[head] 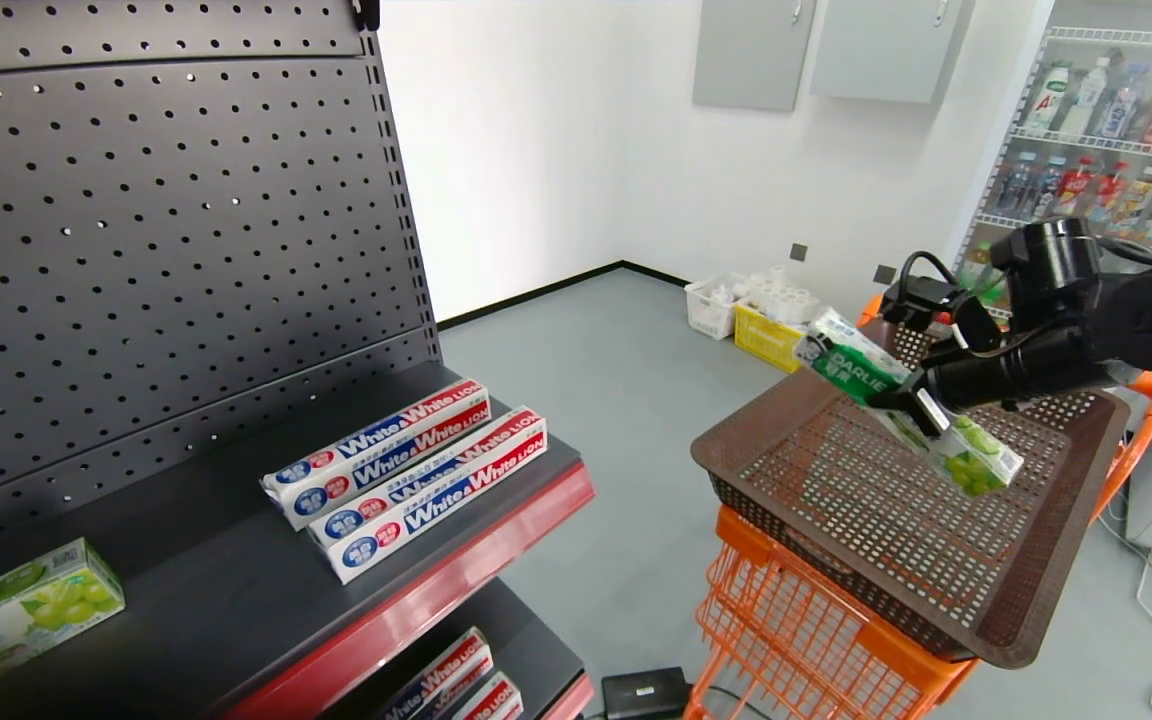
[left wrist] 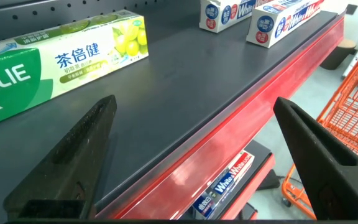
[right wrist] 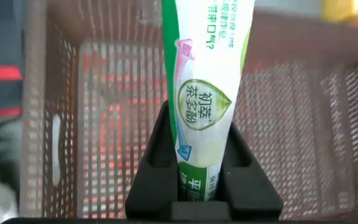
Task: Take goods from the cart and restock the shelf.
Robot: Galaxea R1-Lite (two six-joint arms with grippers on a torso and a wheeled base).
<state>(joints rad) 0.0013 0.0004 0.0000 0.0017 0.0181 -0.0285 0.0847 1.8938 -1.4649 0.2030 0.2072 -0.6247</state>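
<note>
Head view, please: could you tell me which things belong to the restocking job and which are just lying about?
Job: green toothpaste box in the right gripper, brown basket, orange cart, shelf, white toothpaste boxes.
Lying about: yellow bin, white bin, drinks cooler, black box on the floor.

The black shelf bears two white toothpaste boxes and, well apart, a green box.

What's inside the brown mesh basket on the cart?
Only bare mesh floor shows in the brown mesh basket. The green toothpaste box in the right fingers covers a strip beneath.
</note>
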